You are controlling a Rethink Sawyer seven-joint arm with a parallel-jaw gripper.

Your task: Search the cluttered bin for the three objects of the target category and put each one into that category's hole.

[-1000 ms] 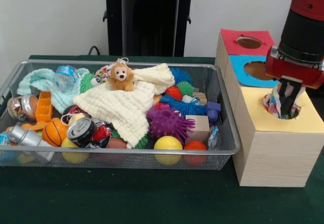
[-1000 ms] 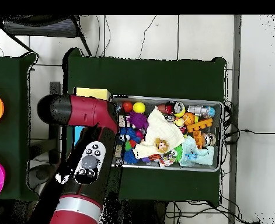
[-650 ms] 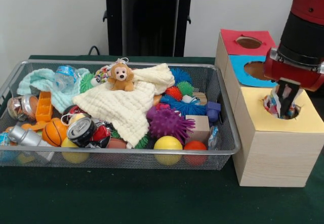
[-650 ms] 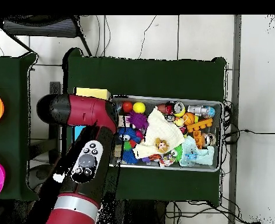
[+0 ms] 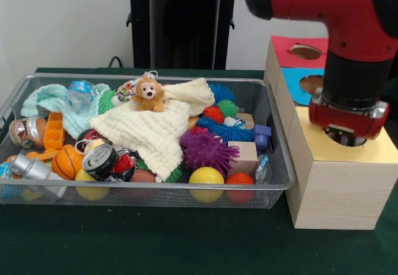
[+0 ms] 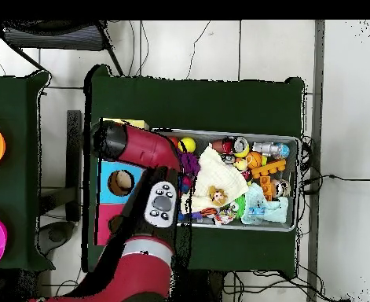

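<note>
- Gripper [image 5: 346,139] is sunk into the hole [image 5: 356,142] of the yellow-topped box [image 5: 336,175] at the right of the front view. It is hidden under the red wrist flange, so whether it is apart or together cannot be told.
- No held object is seen at the hole now. A second ago a crumpled, many-coloured wrapper was carried at the hole's mouth. It is judged to have been pushed or dropped inside.
- Since then the arm has been lowered and swung across. In the front view its red bulk now fills the upper right. In the overhead view the blue box's hole [image 6: 120,182] is now uncovered.
- Contents of the wire bin [image 5: 149,194] are unchanged from the earlier frames.
- If crumpled waste is the target category, likely remaining candidates are the crushed can [image 5: 99,160] at the lower left of the bin and the plastic bottle [image 5: 79,94] at the upper left.
- Both are judged light, thin-walled and easily dented. The can's smooth wall may slip, so it is best pinched across its flattened body. The bottle is best taken across its middle.
- Neighbouring balls crowd the can, and room for a grasp is judged tight.
</note>
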